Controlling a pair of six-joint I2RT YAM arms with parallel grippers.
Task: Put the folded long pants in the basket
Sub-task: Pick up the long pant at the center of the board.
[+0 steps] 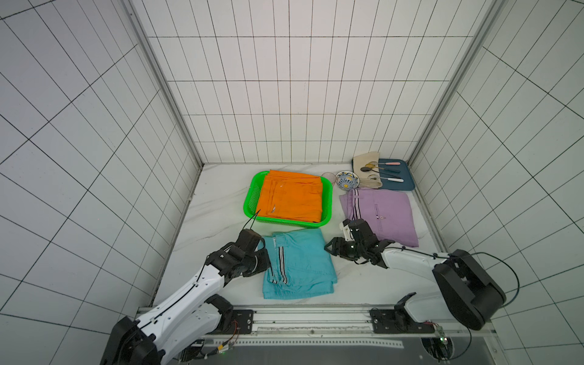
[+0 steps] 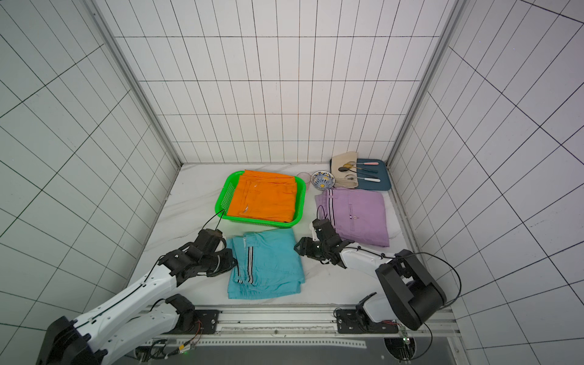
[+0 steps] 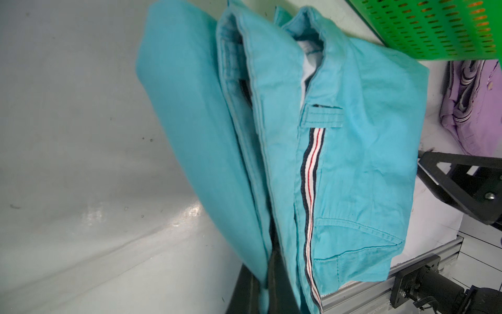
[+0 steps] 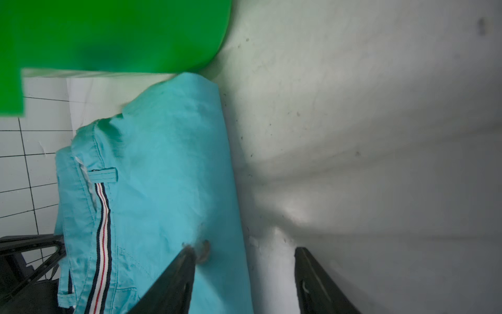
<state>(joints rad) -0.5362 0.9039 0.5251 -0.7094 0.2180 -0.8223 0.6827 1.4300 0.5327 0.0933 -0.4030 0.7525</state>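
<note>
Ref: the basket [image 1: 250, 202].

- The orange pants [image 1: 292, 197] lie inside the basket and cover most of its floor. Bare mesh shows at one end only. I cannot tell whether a tan pair sits under them.
- The light blue pants [image 1: 300, 265] lie flat on the table just in front of the basket, on its side nearest the arm bases.
- The lilac pants [image 1: 384, 218] lie flat on the table beyond the basket's fully covered end, outside it.

The left gripper [image 1: 266, 256] is clenched on the blue pair's edge, in line with the basket's bare-mesh end. The wrist view shows the folded layers pinched together.

The right gripper [image 4: 244, 252] is at the opposite edge with its jaws apart. One finger [image 4: 187, 261] rests on top of the cloth and the other stands over bare table beside it, so it has grasped nothing.

My reading is that a hold on both edges keeps the fold square for the lift over the rim. Before I close the right jaws, the lower finger must get under every layer. Otherwise the bottom folds may sag and catch on the basket wall. Two pairs are not yet in.
</note>
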